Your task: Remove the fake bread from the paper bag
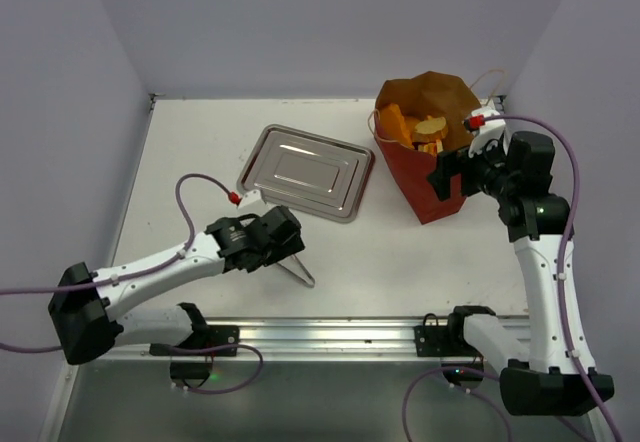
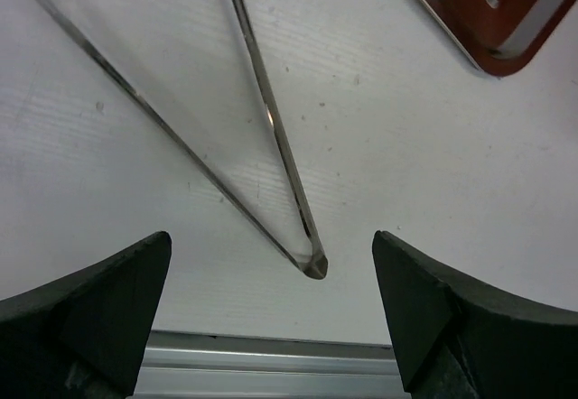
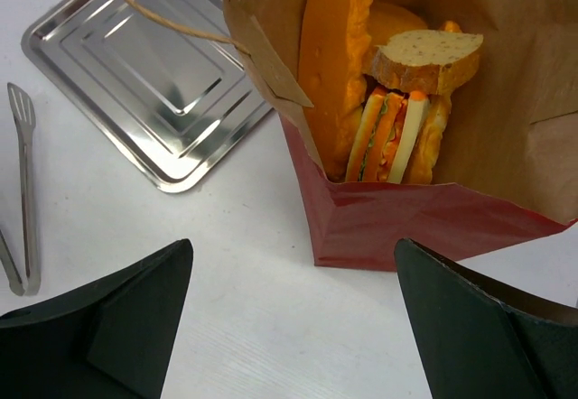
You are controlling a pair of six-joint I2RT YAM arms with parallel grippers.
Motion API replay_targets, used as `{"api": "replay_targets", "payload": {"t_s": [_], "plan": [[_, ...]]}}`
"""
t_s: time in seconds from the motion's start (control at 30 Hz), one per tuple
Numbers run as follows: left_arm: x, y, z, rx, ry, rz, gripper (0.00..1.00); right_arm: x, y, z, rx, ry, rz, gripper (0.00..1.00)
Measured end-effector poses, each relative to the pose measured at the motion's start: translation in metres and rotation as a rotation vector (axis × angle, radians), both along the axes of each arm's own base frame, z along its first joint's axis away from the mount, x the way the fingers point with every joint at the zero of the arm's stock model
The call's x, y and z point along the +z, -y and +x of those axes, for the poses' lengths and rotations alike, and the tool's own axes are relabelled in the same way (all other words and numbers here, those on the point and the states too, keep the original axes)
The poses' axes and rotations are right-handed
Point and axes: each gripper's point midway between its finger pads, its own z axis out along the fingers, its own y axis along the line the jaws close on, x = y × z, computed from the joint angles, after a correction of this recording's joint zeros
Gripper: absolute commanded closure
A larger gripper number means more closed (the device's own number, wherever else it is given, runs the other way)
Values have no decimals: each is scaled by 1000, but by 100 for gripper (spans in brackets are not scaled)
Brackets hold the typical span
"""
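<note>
White table (image 1: 400, 252): left fingers (image 2: 90, 318) and right fingers (image 3: 99, 327) spread wide, holding nothing.

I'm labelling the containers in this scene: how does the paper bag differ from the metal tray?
The paper bag is red outside and brown inside; the metal tray is shiny silver. The bag stands upright with tall walls; the tray lies flat with a low rim. The bag holds the fake bread; the tray holds nothing. Both sit on the white table, open on top.

metal tongs (image 2: 271, 119) between wide-apart jaws
</note>
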Motion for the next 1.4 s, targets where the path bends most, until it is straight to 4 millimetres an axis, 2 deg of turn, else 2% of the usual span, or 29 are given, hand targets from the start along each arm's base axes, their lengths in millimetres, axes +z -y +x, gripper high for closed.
{"api": "replay_targets", "payload": {"t_s": [0.2, 0.47, 0.7, 0.9, 1.17, 1.3, 1.4], "plan": [[-17, 13, -12, 177, -114, 99, 0, -3, 2, 0, -6, -2, 43, 1], [-51, 13, -13, 284, -160, 177, 0, -2, 2, 0, -2, -2, 69, 1], [-66, 8, 10, 345, -163, 197, 2, -2, 1, 0, 1, -4, 78, 1], [-76, 0, 32, 385, -161, 182, 8, -1, -1, -1, 8, -5, 87, 1], [-95, -14, 30, 384, -192, 220, 28, -1, 3, 0, -9, -6, 92, 1], [-97, -16, 28, 364, -198, 240, 38, -1, 5, 0, -17, -6, 94, 1], [-98, -18, 28, 350, -192, 246, 57, -1, 7, 0, -24, -7, 94, 1]]}}
